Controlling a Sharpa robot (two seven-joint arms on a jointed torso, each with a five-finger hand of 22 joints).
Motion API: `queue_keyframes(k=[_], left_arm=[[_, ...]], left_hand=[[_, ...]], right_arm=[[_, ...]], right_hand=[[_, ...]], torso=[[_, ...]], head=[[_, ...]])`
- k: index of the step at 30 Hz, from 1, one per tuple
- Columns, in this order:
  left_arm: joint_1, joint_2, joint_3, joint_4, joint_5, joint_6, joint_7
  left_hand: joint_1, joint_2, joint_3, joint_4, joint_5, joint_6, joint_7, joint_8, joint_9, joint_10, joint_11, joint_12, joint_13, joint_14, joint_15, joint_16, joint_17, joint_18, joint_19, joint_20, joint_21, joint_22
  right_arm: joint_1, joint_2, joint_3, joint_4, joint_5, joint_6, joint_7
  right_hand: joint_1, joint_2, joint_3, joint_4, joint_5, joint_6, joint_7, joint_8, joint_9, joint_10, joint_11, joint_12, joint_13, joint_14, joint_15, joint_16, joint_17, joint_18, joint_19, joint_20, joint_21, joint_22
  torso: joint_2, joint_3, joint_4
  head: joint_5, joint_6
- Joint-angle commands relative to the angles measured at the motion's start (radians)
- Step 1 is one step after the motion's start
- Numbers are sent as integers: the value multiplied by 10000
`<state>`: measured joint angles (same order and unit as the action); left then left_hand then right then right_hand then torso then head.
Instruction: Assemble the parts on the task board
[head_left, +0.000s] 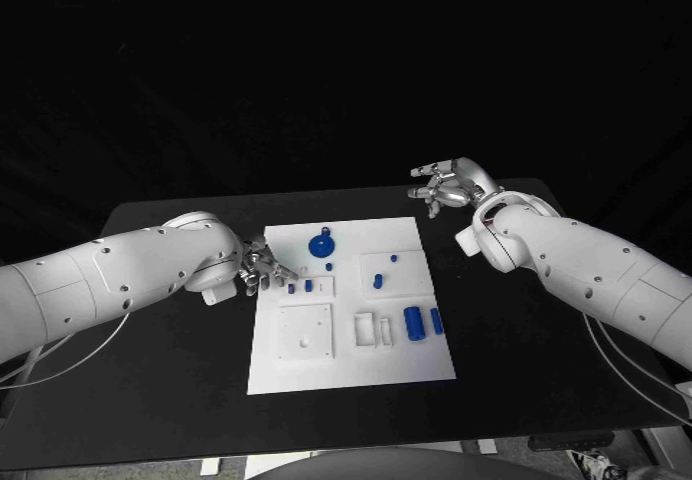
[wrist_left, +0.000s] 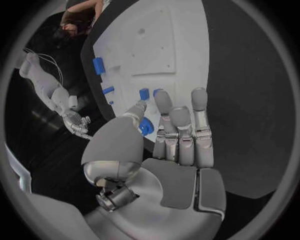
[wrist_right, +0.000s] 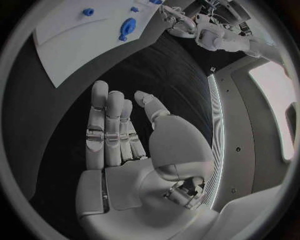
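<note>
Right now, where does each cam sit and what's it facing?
Head view: on the robot's head, looking down at the task board; both arms and hands show.
Left wrist view: behind the left hand, facing the board's blue parts.
Right wrist view: behind the right hand, over black table beside the board.
Shared: all three show the board.

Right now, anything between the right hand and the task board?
No. In the head view only bare black table lies between the right hand and the white task board; that hand is open.
</note>
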<state>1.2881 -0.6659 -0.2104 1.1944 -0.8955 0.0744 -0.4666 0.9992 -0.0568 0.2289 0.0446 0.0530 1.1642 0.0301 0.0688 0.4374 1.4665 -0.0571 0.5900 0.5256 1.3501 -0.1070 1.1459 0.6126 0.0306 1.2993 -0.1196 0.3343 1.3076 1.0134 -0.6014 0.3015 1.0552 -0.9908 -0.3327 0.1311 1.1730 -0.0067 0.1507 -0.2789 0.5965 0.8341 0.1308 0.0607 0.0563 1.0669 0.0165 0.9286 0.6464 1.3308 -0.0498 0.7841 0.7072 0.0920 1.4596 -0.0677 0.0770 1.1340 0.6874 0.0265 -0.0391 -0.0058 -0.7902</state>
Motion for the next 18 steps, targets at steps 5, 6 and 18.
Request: queue_keyframes(k=[5,6,18], left_arm=[[-37,-37,1,277,-77,-344,192],[-40,-34,1,285,-89,-342,185],[-81,27,-21,243,-593,-158,-75]], left_hand=[[86,53,-17,-24,10,-172,61,-13,-279,102,64,81,29,23,17,-7,24,-54,93,-21,-31,182],[85,54,-19,-23,5,-175,65,-13,-331,102,66,85,32,25,16,-2,29,-52,95,-21,-28,183],[87,-370,224,553,-12,-234,109,22,-942,100,82,120,63,25,26,34,66,-31,89,-11,14,186]], right_arm=[[-15,-20,5,24,-57,62,61],[-17,-20,5,25,-57,62,61],[-23,-20,5,27,-54,60,56]], right_hand=[[-32,-97,53,22,41,-41,48,-61,-14,-10,-2,-63,-16,-20,-13,-61,-1,54,-84,-15,15,12],[-32,-97,53,22,41,-41,48,-61,-14,-10,-2,-63,-16,-20,-13,-61,-1,54,-84,-15,15,12],[-32,-97,53,22,41,-41,48,-61,-14,-10,-2,-63,-16,-20,-13,-61,-1,54,-84,-15,15,12]], torso=[[-3,11,-16],[-2,16,-19],[-1,29,-30]], head=[[38,1],[40,10],[14,18]])
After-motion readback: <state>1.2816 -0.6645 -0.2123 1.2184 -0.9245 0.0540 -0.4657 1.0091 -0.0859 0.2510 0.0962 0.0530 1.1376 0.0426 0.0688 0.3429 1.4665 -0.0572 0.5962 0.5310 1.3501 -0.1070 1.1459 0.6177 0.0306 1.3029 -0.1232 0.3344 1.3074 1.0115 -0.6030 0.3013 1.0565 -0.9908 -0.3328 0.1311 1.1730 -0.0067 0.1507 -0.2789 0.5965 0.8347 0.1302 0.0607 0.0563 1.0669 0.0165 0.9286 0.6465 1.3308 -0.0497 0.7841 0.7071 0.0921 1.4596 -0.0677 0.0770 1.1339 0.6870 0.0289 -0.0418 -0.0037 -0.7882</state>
